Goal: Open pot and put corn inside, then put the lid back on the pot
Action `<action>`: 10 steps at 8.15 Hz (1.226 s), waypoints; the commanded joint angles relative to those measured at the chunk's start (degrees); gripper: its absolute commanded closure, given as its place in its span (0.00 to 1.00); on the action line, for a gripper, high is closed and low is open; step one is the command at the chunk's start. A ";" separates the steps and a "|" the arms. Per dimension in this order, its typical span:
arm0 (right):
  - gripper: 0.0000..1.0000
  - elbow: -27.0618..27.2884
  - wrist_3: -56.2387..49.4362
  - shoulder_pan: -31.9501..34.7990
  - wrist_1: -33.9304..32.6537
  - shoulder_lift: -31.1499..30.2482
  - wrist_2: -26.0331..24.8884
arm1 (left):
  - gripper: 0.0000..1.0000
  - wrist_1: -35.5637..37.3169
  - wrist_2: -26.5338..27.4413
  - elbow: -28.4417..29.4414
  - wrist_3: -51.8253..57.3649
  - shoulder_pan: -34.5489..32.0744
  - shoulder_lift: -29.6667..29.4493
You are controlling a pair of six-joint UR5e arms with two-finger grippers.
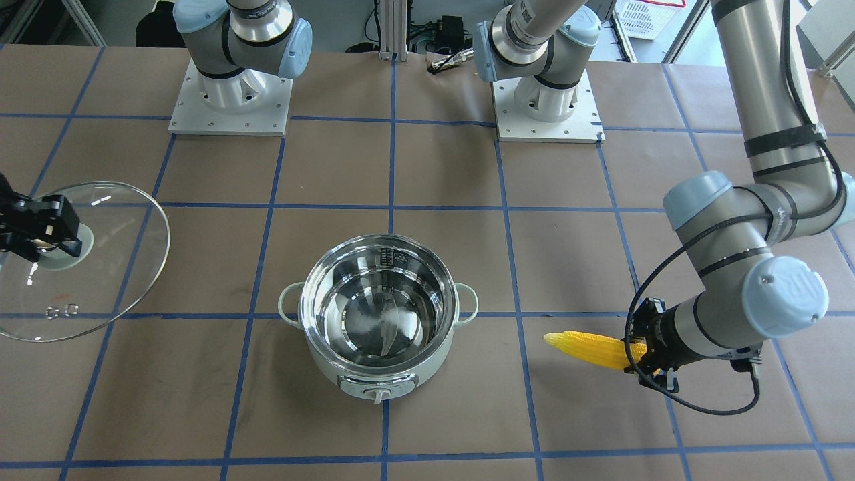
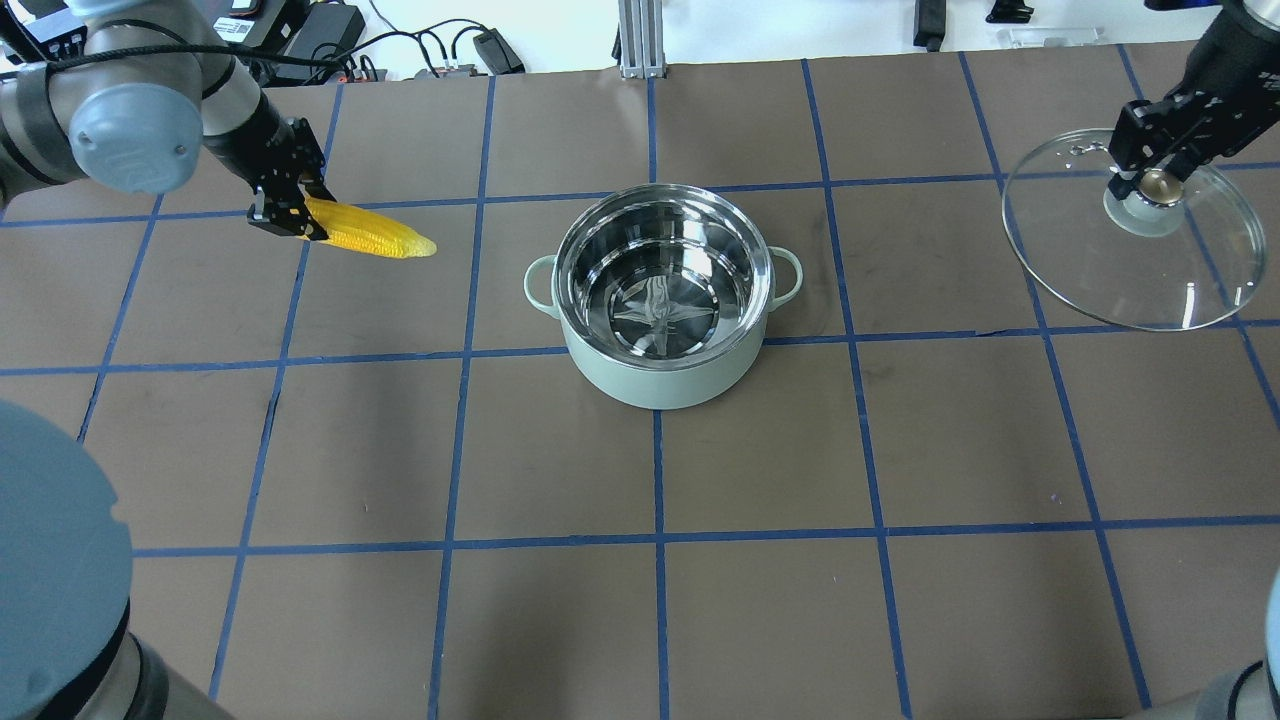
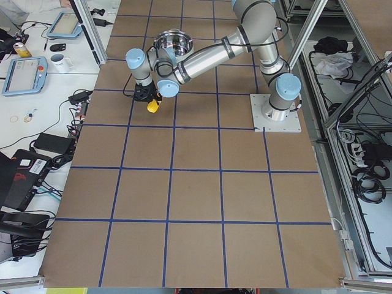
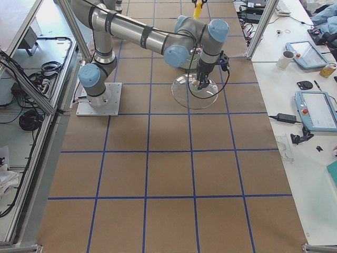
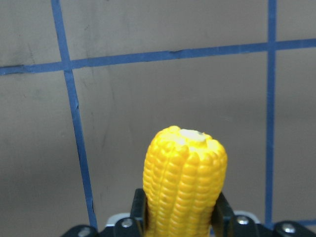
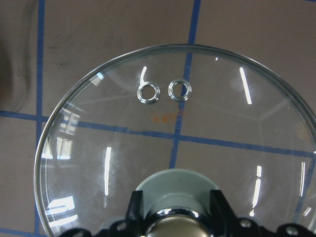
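Note:
The pot stands open in the middle of the table, its shiny steel inside empty; in the front-facing view its knob faces the camera. My left gripper is shut on the thick end of the yellow corn, held level to the pot's left with its tip toward the pot. The corn also shows in the front-facing view and the left wrist view. My right gripper is shut on the knob of the glass lid, held far to the pot's right. The lid also shows in the right wrist view.
The two arm bases are bolted at the robot's side of the table. Blue tape lines grid the brown table. Cables and power bricks lie beyond the far edge. A bench with tablets and a mug runs along the table's far edge.

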 commanded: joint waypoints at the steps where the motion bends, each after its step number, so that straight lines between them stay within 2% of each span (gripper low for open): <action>1: 0.93 1.79 -4.38 -3.59 -4.44 2.46 -0.08 | 1.00 -0.35 -2.43 0.18 -3.29 -3.54 8.54; 3: 0.95 1.96 -4.47 -3.59 -4.36 2.55 -0.08 | 1.00 0.96 -2.52 0.18 -12.49 -11.17 9.53; 5: 0.95 2.05 -3.87 -3.59 -4.36 2.55 -0.25 | 1.00 6.67 -2.78 0.18 -21.62 -18.74 8.39; 8: 0.95 2.31 -4.47 -3.59 -4.35 2.64 -0.08 | 1.00 7.82 -2.87 -0.25 -25.98 -24.38 7.60; 10: 0.95 2.58 -4.48 -3.59 -4.35 2.81 -0.08 | 1.00 13.59 -2.78 -0.26 -32.44 -29.47 3.66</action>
